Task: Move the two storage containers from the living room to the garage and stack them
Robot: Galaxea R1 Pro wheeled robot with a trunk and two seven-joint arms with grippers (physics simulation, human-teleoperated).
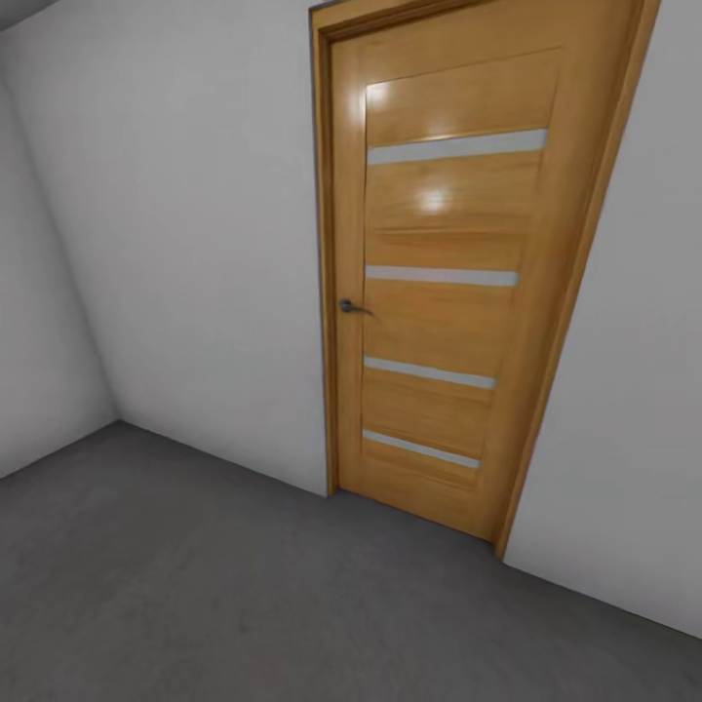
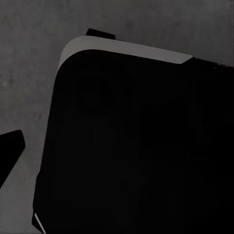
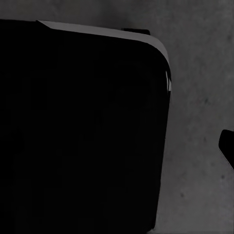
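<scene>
A closed wooden door (image 1: 439,283) stands in a grey wall (image 1: 195,244) above concrete floor (image 1: 195,585); the state of both arms' jaws cannot be told.

You face a closed wooden door (image 1: 444,283) with four pale horizontal strips, filling the frame's centre-right. Its grey lever handle (image 1: 349,307) sits on the door's left edge, with light-grey walls (image 1: 185,244) either side.
</scene>
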